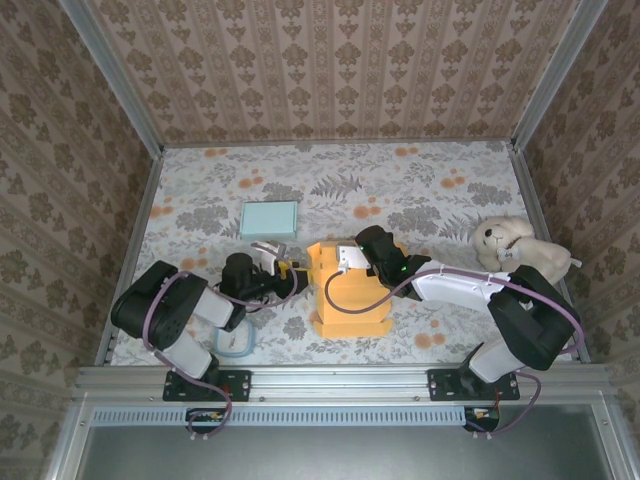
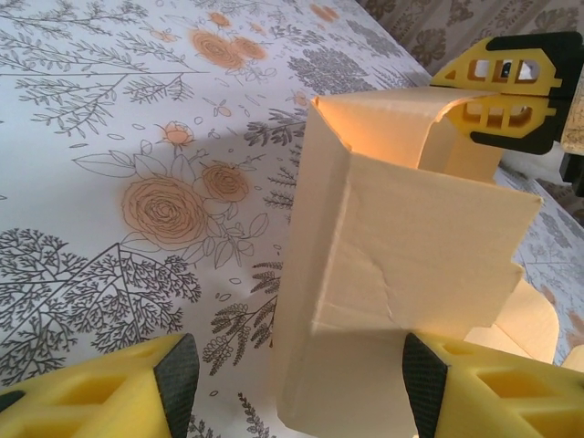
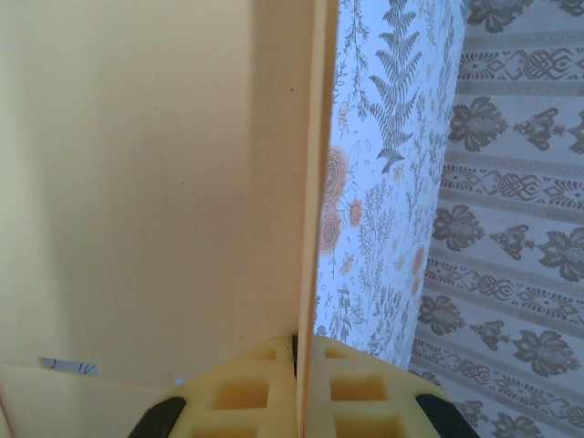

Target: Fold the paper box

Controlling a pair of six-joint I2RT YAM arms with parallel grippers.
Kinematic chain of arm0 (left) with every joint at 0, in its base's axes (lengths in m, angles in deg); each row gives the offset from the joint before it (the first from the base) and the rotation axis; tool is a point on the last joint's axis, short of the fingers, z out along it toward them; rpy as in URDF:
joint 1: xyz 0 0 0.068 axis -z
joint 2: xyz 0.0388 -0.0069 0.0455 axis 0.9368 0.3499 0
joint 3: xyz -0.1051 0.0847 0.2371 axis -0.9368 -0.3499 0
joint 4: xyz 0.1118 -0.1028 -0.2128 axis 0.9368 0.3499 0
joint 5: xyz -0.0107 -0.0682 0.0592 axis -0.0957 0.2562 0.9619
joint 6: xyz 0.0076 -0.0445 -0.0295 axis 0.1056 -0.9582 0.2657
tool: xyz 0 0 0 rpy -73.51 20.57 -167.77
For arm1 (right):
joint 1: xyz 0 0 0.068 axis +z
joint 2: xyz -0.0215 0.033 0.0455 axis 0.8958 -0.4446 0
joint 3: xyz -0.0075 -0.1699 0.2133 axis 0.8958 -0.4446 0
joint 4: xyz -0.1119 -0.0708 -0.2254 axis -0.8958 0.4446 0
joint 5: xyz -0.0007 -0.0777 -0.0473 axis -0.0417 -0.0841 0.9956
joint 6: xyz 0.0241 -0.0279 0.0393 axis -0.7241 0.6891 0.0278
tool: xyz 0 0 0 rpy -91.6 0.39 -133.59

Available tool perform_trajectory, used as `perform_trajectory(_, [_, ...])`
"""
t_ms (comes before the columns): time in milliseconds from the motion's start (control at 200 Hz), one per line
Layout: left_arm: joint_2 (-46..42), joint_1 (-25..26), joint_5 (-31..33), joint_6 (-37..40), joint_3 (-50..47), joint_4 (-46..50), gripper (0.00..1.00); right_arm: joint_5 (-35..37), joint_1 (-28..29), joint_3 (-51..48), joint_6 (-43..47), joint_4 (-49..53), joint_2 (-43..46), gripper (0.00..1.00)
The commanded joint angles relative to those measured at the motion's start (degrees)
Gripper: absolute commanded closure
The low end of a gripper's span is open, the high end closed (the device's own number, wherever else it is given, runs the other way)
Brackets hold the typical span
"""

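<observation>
The right hand (image 1: 350, 262) is clamped tight on an upright wall of the paper box (image 1: 348, 295), and the thin card edge runs straight out from between its yellow fingers (image 3: 246, 397). The left hand (image 1: 288, 268) stands partly wide and holds nothing, with the box's folded corner just ahead of its fingertips. The box rests on the worktop (image 1: 400, 190), between the two hands.

Paper box (image 1: 350, 300) right of left claw (image 1: 290, 268); pad (image 1: 270, 218), perhaps, behind them.
</observation>
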Motion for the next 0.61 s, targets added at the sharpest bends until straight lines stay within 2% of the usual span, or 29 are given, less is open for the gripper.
perform_trajectory(0, [2.0, 0.3, -3.4, -1.1, 0.5, -6.1, 0.35, 0.1, 0.4, 0.5, -0.3, 4.2, -1.5, 1.0])
perform_trajectory(135, [3.9, 0.3, -6.4, -2.0, 1.2, -7.8, 0.35, 0.2, 0.4, 0.5, -0.3, 4.4, -1.4, 1.0])
perform_trajectory(600, [5.1, 0.9, -6.9, -0.7, 2.0, -7.9, 0.35, 0.4, 0.4, 0.8, -0.2, 4.9, -2.0, 1.0])
